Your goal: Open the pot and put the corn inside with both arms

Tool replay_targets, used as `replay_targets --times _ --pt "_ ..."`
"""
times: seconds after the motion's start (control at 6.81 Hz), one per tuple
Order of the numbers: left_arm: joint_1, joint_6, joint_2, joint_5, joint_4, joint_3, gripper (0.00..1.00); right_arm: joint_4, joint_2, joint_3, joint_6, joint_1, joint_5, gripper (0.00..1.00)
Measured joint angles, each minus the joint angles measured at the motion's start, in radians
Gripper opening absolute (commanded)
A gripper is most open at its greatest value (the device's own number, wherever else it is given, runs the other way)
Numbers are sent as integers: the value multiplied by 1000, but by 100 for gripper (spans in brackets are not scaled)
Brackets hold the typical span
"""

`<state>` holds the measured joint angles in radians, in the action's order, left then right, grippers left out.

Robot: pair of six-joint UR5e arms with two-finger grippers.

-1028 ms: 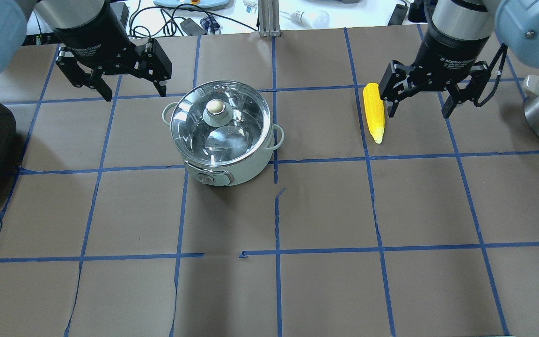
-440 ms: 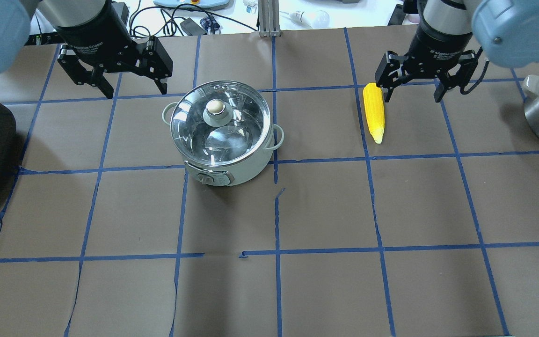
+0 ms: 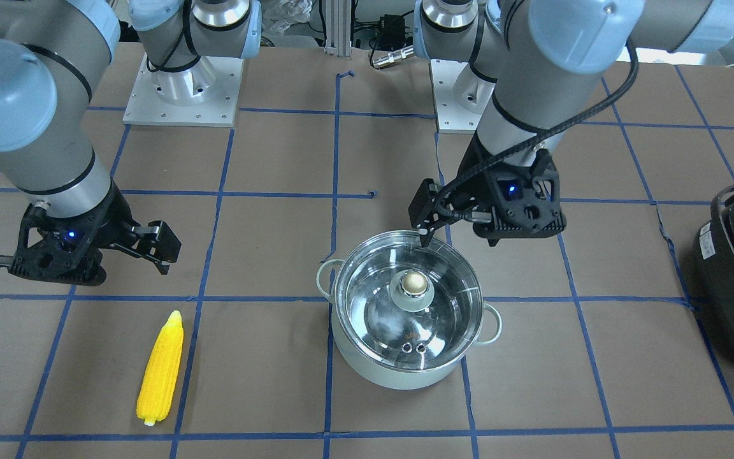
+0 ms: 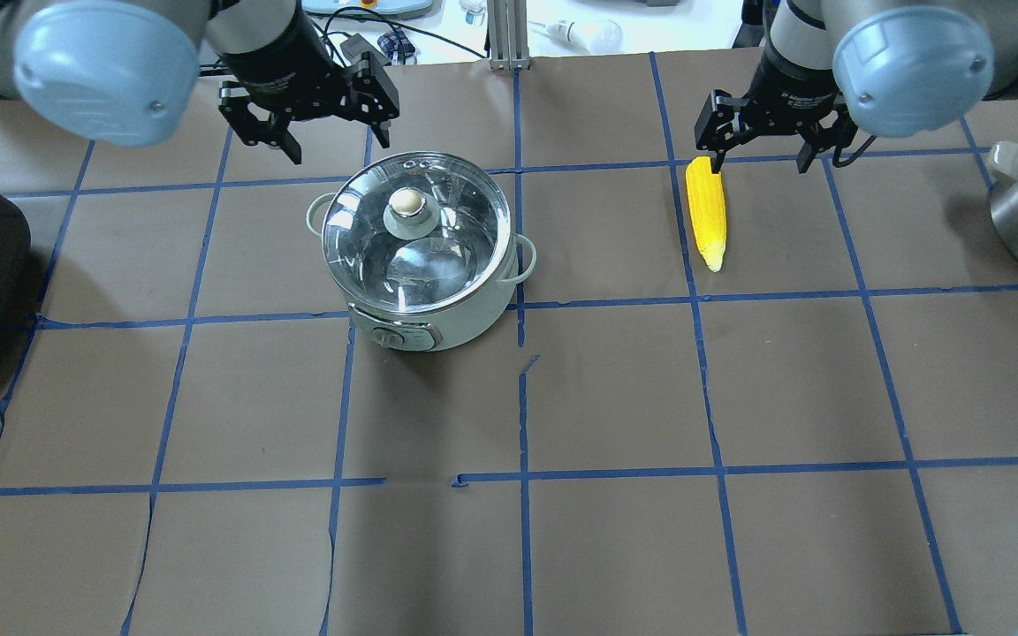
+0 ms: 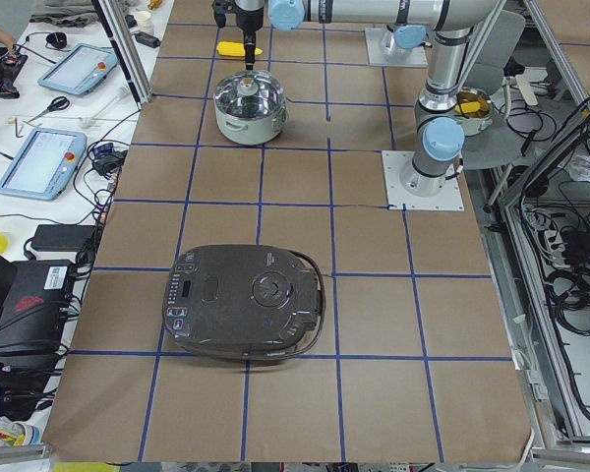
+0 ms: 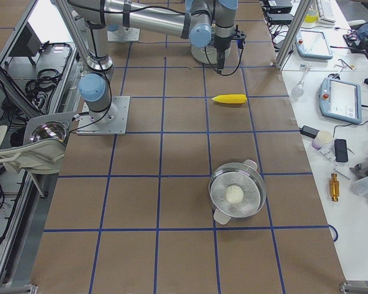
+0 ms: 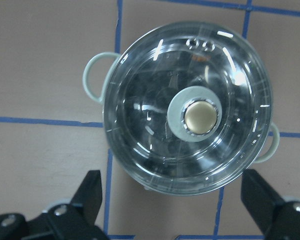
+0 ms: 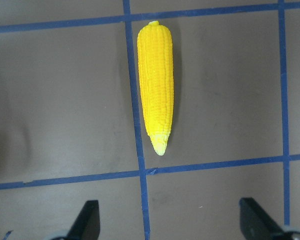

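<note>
Pot (image 4: 474, 320) shut: glass lid (image 4: 460, 221) seated, knob (image 4: 404, 203) centred. Left gripper (image 4: 338, 148) jaws wide apart, empty, hovers over pot, clear of lid; knob ahead of fingers (image 7: 90, 196), between their lines. Right gripper (image 4: 759, 163) jaws wide apart, empty, hovers over corn (image 4: 705, 212); corn flat on table (image 4: 615, 397), untouched, ahead of fingers, tapered tip toward them in wrist view.

Pot (image 4: 474, 322): pale mint-green wall, shiny steel inside, gold knob (image 4: 403, 202). Corn (image 4: 705, 210): bright yellow, rowed kernels, paler tip. Table (image 4: 615, 389): brown, blue grid lines. My left gripper (image 4: 338, 151): black.
</note>
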<state>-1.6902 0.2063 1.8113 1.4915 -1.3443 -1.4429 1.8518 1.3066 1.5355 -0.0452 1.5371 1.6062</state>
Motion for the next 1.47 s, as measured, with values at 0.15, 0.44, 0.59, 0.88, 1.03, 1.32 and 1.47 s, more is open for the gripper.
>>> replay_targets --times 0.15,0.44,0.59,0.88,1.03,1.32,1.47 --pt "-36 13 46 13 25 -1 97 50 -44 0 -4 0 -2 100" --pt "-71 18 106 32 51 -6 97 146 -126 16 0 -3 -4 100" --pt "-78 15 119 42 68 -13 94 209 -162 35 2 -9 -4 100" --pt "-81 10 125 72 84 -20 89 286 -218 50 2 -25 -12 100" --pt "-81 14 126 77 86 -25 87 328 -252 50 2 -28 -14 100" --pt "-80 20 133 78 86 -44 67 392 -315 44 -3 -29 -16 87" --pt "-80 18 134 78 86 -49 50 398 -329 42 -4 -29 -16 49"
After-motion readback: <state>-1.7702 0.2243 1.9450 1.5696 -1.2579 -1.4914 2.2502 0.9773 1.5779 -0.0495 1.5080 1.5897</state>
